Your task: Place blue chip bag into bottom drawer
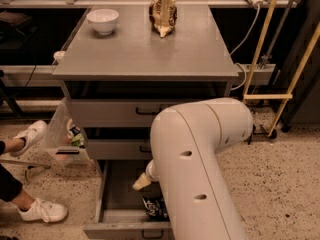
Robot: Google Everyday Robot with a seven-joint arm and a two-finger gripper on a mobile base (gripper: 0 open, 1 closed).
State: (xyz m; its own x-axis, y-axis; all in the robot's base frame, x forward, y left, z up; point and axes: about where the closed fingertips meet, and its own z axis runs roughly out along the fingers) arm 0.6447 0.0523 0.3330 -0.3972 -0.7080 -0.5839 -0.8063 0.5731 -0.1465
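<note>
The bottom drawer (114, 194) is pulled open below the grey cabinet, its plain tray interior showing. The blue chip bag (154, 207) lies inside it near the front wall, partly hidden by my white arm (200, 154). My gripper (141, 181) reaches down over the drawer's middle, just above and behind the bag. Only its tan tip shows, and the arm covers the rest. I cannot see it touching the bag.
A white bowl (102, 20) and a brown-and-tan chip bag (163, 13) stand on the cabinet top (145, 54). Two shut drawers (115, 113) are above. A clear bin stands at the cabinet's left. A person's white shoes (42, 210) are on the floor left.
</note>
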